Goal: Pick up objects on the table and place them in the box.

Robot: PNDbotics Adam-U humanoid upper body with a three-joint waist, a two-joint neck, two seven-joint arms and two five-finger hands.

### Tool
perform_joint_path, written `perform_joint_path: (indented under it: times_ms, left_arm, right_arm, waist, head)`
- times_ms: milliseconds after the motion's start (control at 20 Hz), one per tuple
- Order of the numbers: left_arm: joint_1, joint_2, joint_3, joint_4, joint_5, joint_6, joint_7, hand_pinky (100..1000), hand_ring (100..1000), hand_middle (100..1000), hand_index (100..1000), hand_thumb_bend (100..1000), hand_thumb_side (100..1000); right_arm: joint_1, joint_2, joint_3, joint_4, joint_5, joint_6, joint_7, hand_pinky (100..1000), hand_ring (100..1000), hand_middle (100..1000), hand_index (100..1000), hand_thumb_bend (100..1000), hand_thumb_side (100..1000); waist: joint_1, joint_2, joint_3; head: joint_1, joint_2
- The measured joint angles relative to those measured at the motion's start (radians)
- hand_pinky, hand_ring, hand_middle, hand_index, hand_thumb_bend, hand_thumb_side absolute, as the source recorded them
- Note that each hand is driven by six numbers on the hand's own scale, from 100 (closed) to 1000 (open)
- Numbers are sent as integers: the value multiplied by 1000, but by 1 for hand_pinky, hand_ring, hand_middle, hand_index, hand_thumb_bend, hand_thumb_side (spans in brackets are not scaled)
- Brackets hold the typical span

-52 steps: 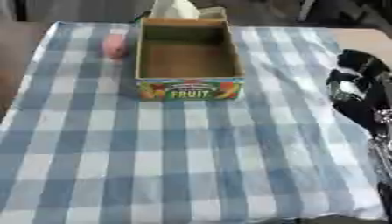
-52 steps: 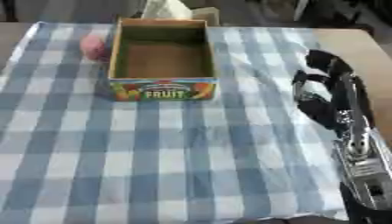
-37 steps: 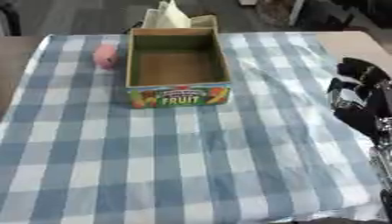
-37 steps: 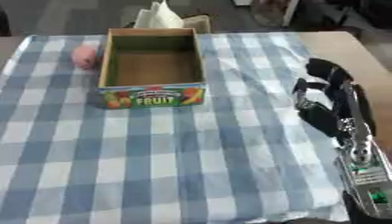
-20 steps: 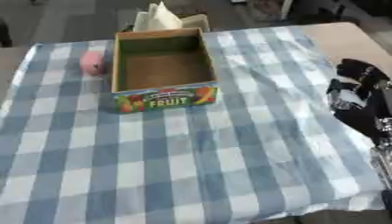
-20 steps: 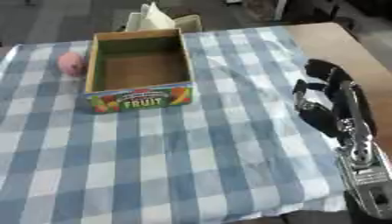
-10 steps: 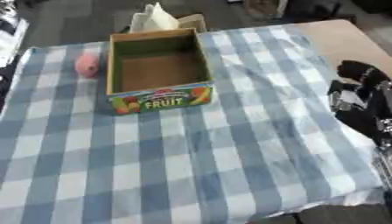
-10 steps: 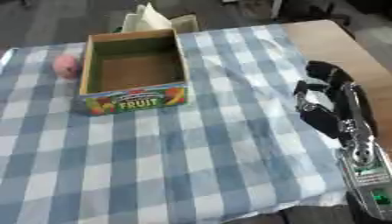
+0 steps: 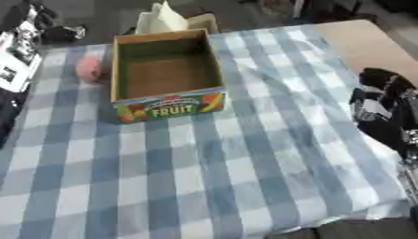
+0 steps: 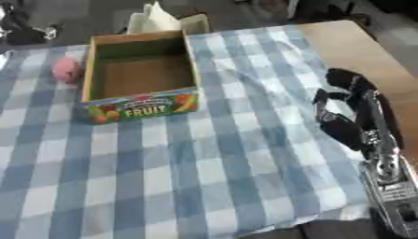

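One cardboard box (image 9: 166,78) with "FRUIT" printed on its front panel sat left of centre near the back edge of the blue-and-white checked tablecloth (image 9: 245,158). Its top was open and no object could be seen inside. A small pink object (image 9: 88,69) lay on the cloth just beside the box's left wall, apparently not touching it; its exact shape could not be made out. Behind the box's far wall stood a pale carton (image 10: 161,21) with something white sticking up from it.

The right hand (image 10: 343,109) showed at the right side of the table, well apart from both the box and the pink object. It held nothing; its dark fingers looked bent, but whether they were curled closed or just relaxed could not be told. The silver forearm ran from it toward the lower right corner. The left hand appeared at the top-left corner of both views. Bare tabletop (image 10: 343,44) showed at the far right, beyond the cloth's edge.
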Motion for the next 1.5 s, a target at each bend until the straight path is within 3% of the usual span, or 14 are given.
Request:
perform_joint_path:
  times_ms: [300, 600, 1150, 1250, 1300, 1350, 1400, 1500]
  left_arm:
    - [-19, -18, -7, 153, -94, -82, 41, 644, 600, 618, 751, 623, 358]
    - [-34, -45, 0, 274, -186, -166, 103, 635, 587, 603, 741, 641, 355]
    - [-35, -78, 107, 255, -388, -207, 150, 620, 557, 568, 719, 627, 371]
    - [-35, -83, 128, 245, -426, -211, 141, 608, 535, 544, 686, 596, 329]
    - [-34, -87, 137, 241, -442, -212, 133, 594, 513, 519, 655, 511, 194]
    - [-34, -90, 145, 237, -459, -213, 123, 586, 500, 505, 638, 476, 124]
    - [-33, -93, 154, 233, -477, -213, 113, 545, 440, 440, 556, 370, 100]
    - [-33, -98, 171, 220, -511, -212, 100, 510, 376, 366, 479, 254, 100]
  right_arm:
    - [-1, 0, 0, 0, 0, -1, 1, 745, 828, 742, 804, 100, 100]
    - [-5, 0, 0, 0, 0, -1, 2, 745, 828, 741, 804, 100, 100]
    - [-8, 2, 0, 0, -1, -2, 3, 745, 828, 740, 804, 100, 100]
    - [-8, 2, 0, 0, -1, -2, 3, 745, 828, 740, 804, 100, 100]
    - [-8, 3, 0, 0, -1, -3, 3, 745, 828, 740, 804, 100, 100]
    - [-9, 3, 0, 0, -1, -3, 4, 745, 828, 740, 804, 100, 100]
    - [-9, 4, 0, 0, -1, -3, 4, 744, 828, 737, 801, 100, 100]
    - [-9, 4, 0, 0, -1, -3, 4, 744, 827, 737, 801, 100, 100]
  waist:
    - [-1, 12, -9]
    - [-6, 19, -14]
    - [-9, 28, -15]
    - [-9, 28, -15]
    - [-9, 28, -15]
    - [-9, 29, -15]
    - [-9, 29, -15]
    - [-10, 29, -17]
  head:
    - [3, -2]
    - [4, -4]
    - [4, -4]
    - [3, -4]
    - [3, -4]
    - [3, -4]
    - [2, -4]
    - [1, -4]
